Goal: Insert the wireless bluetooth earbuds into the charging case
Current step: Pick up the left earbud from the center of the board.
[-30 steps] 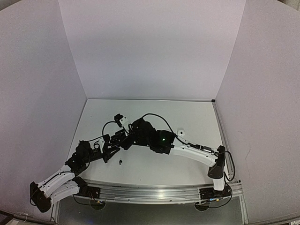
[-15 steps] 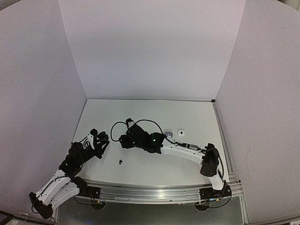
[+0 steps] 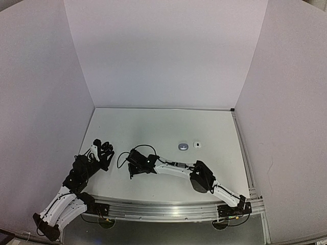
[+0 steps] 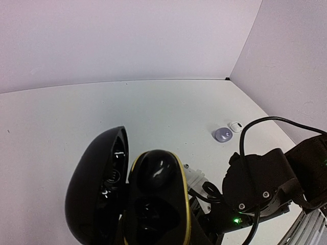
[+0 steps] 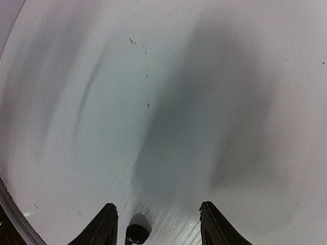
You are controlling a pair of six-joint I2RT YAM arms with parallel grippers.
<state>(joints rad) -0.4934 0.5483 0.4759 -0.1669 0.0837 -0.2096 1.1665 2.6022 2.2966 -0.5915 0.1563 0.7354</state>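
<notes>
My left gripper (image 3: 104,149) holds a black charging case (image 4: 153,204) with a yellow rim. Its lid (image 4: 94,189) stands open to the left. One black earbud (image 4: 156,171) sits in the case's upper socket; the lower socket looks dark and empty. The case hides the left fingers in the left wrist view. My right gripper (image 5: 158,227) is open, low over the table. A second black earbud (image 5: 137,233) lies on the table between its fingers, close to the left fingertip (image 5: 108,224). In the top view the right gripper (image 3: 133,171) is just right of the left one.
A greyish round object and a small white object (image 3: 197,145) lie side by side mid-table, also in the left wrist view (image 4: 222,135). The right arm's wrist and cable (image 4: 260,176) are close to the held case. White walls enclose the table on three sides.
</notes>
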